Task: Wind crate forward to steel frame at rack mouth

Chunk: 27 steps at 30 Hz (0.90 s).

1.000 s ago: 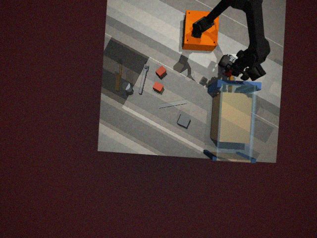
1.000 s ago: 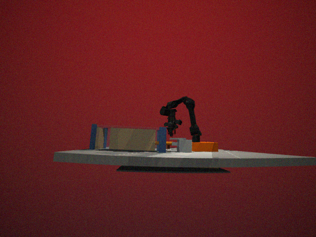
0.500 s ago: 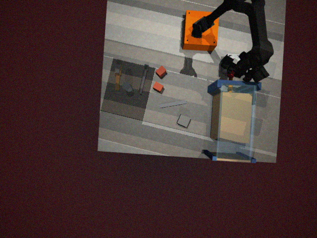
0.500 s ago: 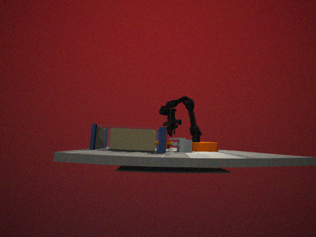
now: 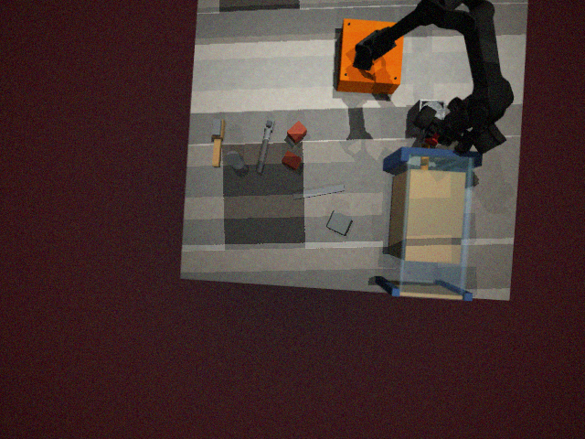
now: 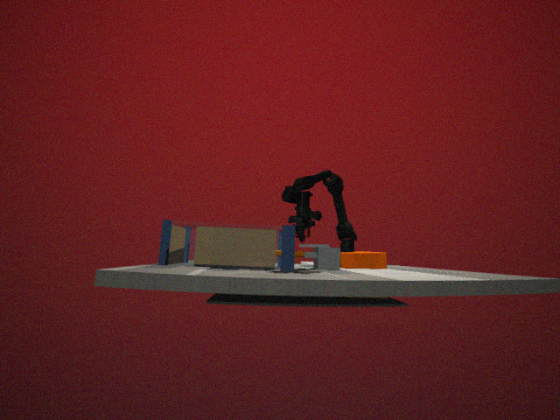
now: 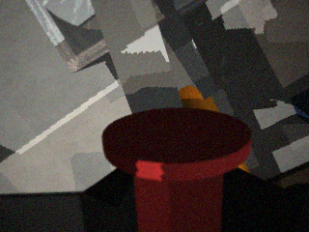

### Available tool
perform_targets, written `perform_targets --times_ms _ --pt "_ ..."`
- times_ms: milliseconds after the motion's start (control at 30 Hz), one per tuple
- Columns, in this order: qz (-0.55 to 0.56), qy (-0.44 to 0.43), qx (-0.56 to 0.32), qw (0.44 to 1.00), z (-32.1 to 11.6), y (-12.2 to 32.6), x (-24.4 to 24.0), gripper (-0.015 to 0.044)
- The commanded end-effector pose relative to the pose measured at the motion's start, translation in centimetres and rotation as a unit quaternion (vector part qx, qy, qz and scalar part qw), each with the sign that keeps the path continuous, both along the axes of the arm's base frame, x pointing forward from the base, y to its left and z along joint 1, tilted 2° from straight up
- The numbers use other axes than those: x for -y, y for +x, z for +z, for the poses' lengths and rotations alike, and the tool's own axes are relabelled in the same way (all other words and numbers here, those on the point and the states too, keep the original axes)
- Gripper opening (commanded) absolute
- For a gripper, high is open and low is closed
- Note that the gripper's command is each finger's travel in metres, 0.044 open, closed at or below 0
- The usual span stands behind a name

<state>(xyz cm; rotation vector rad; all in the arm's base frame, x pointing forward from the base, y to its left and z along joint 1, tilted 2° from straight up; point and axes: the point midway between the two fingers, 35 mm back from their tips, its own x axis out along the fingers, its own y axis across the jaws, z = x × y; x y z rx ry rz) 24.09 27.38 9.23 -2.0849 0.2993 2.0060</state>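
The tan crate (image 5: 434, 217) (image 6: 234, 247) sits flat inside the clear-panelled cubby. Its front is close behind the blue frame (image 5: 396, 161) (image 6: 290, 248) at the mouth; I cannot tell whether they touch. An orange strap (image 5: 424, 163) (image 6: 291, 254) (image 7: 199, 101) runs from the crate to the grey winch (image 6: 327, 258), which the arm mostly covers from above. My gripper (image 5: 430, 136) (image 6: 302, 238) is shut on the winch handle's red knob (image 7: 176, 137), which stands upright between the fingers just outside the mouth. The square key and its hole are hidden.
An orange base block (image 5: 346, 57) (image 6: 363, 260) stands near the winch. Away from the cubby lie a wooden-handled tool (image 5: 216, 153), a grey cylinder (image 5: 233, 158), a long grey tool (image 5: 263, 151), red blocks (image 5: 296, 131) (image 5: 291, 160), a thin bar (image 5: 324, 190) and a grey square piece (image 5: 339, 222).
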Motion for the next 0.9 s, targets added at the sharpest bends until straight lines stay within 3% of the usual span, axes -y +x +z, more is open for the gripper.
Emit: perform_targets --times_ms 0,867 --pt "0.007 0.02 0.0 1.0 0.4 -0.4 -1.9 0.0" --pt "0.007 0.021 -0.001 1.0 0.5 -1.6 -5.1 0.0"
